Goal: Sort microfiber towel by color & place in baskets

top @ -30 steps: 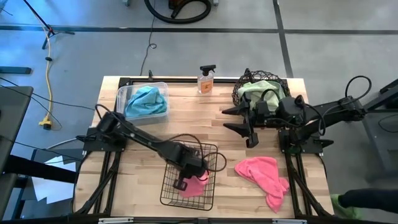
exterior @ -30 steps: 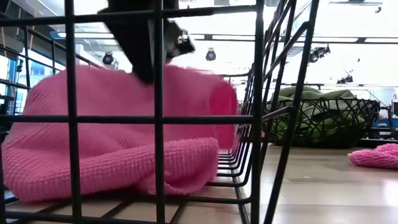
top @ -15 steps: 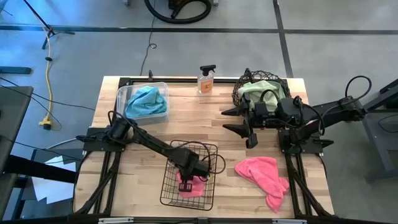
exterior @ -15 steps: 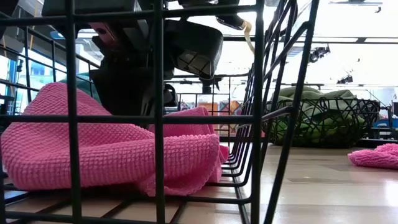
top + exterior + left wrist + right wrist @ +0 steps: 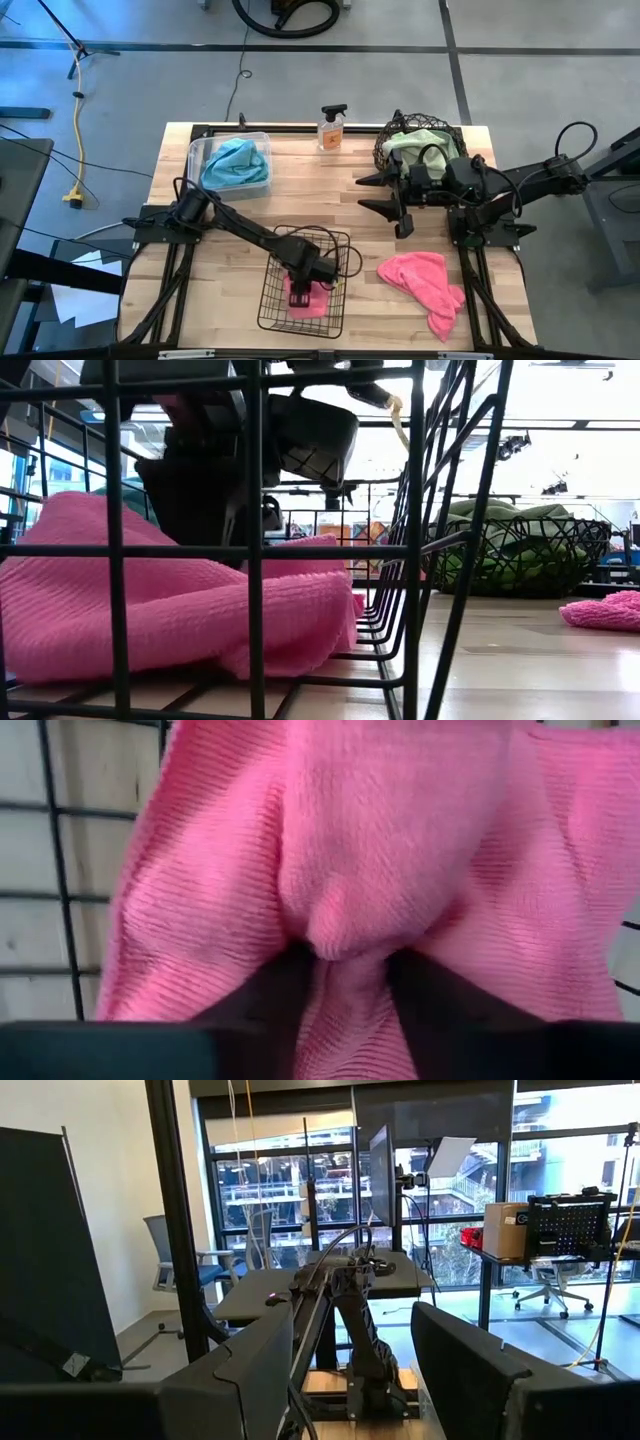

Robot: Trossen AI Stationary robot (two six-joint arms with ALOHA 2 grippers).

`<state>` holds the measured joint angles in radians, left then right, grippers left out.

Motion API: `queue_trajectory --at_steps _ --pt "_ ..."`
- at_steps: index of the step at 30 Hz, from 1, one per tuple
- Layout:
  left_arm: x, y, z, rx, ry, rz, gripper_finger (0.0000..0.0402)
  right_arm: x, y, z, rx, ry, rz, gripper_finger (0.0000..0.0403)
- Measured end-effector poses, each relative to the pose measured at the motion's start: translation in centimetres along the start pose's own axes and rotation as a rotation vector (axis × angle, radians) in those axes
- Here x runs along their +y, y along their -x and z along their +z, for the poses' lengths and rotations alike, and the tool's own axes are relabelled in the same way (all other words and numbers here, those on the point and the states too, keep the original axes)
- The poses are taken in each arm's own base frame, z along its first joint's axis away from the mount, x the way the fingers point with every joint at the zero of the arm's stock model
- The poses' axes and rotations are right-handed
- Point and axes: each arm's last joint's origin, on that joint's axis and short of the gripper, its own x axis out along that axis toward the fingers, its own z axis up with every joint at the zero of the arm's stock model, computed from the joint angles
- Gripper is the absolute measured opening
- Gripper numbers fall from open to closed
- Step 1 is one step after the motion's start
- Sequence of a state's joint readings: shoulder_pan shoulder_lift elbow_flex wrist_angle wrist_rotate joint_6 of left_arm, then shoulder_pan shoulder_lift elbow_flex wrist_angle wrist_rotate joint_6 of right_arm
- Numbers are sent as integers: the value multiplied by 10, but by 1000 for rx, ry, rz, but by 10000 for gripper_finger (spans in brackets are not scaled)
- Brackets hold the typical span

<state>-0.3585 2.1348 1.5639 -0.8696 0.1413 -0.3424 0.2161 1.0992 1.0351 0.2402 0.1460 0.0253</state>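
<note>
A pink towel (image 5: 308, 301) lies bunched on the floor of the black wire-grid basket (image 5: 268, 300) at the table's near middle. My left gripper (image 5: 300, 284) reaches down into that basket and is letting go of the towel (image 5: 170, 610). A second pink towel (image 5: 425, 280) lies spread on the table to the basket's right, also seen in the low view (image 5: 605, 610). My right gripper (image 5: 362, 193) hovers open above the table in front of the round woven-wire basket (image 5: 385, 150), touching nothing. My left gripper (image 5: 345, 995) has a raised fold of the pink towel (image 5: 340, 955) between its two fingers (image 5: 265, 1000), coming from above and pointing down. The rest of the towel spreads out around the fold and rests on the basket's floor (image 5: 300, 685).
The round basket holds a green towel (image 5: 418, 143). A clear plastic bin (image 5: 196, 160) at the far left holds a teal towel (image 5: 235, 160). An orange spray bottle (image 5: 331, 128) stands at the far edge. Bare wood lies between the bin and the wire-grid basket.
My left gripper has moved down into the wire-grid basket, now letting go of the pink towel. The towel, which stood tall under the fingers, has sunk and flattened onto the basket's floor.
</note>
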Motion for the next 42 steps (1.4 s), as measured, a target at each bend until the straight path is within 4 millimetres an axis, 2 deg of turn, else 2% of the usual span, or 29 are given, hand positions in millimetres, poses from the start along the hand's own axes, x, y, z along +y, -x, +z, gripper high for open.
queue_trajectory --at_steps 4,8,13,18,21,27,36,42 --pt "1 5 0 -3 25 -22 187 0 0 -2 16 7 0 201" --pt "2 7 1 -2 31 -45 227 0 0 -2 19 10 0 201" --pt "6 8 2 8 33 -64 244 0 0 -2 19 10 0 201" --pt "15 31 -3 53 75 -160 245 0 0 -2 19 10 0 201" --pt "19 54 -7 18 68 -175 245 0 0 -2 19 10 0 201" --pt "21 116 -19 -153 3 -200 245 0 0 -2 18 10 1 201" --pt "24 213 -57 -585 -8 58 245 0 0 0 3 8 4 201" --pt "26 259 -79 -834 16 138 245 0 0 2 -16 1 4 201"
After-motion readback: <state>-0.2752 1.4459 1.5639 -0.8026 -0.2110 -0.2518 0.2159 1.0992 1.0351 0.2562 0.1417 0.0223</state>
